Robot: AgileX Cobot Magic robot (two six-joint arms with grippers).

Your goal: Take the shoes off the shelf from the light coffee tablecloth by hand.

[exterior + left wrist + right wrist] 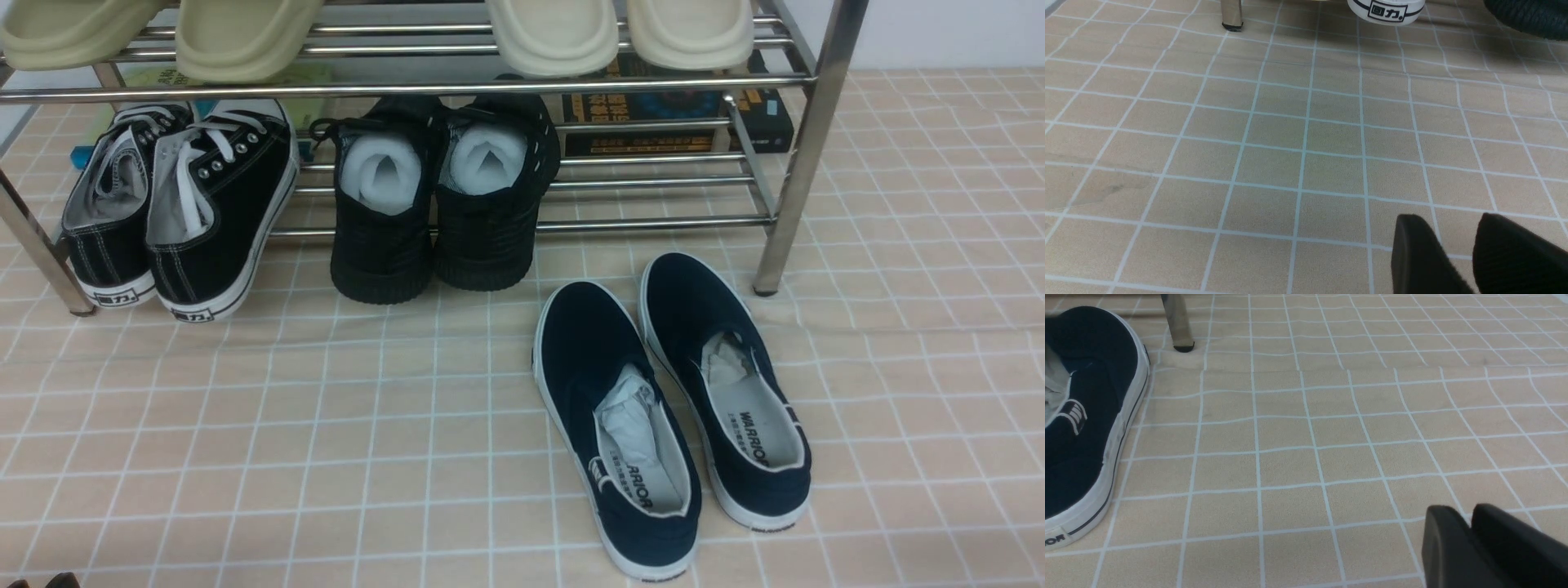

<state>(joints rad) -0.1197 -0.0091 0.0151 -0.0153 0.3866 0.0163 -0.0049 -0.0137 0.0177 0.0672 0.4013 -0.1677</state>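
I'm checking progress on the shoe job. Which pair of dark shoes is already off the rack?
The navy slip-ons: they lie flat on the tablecloth before the rack, while the laced sneakers and all-black pair lean on its lowest bars.

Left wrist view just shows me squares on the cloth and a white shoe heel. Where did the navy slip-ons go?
Observer: The navy slip-ons lie side by side on the checked tablecloth, in front of the shelf, toward the robot's right.
Operator: Is the other pincer holding one?
Observer: No. The right pincer is shut on nothing, apart from the nearest slip-on.
Operator: What's up high on the shelf?
Observer: Two pairs of cream slippers on the upper bars.
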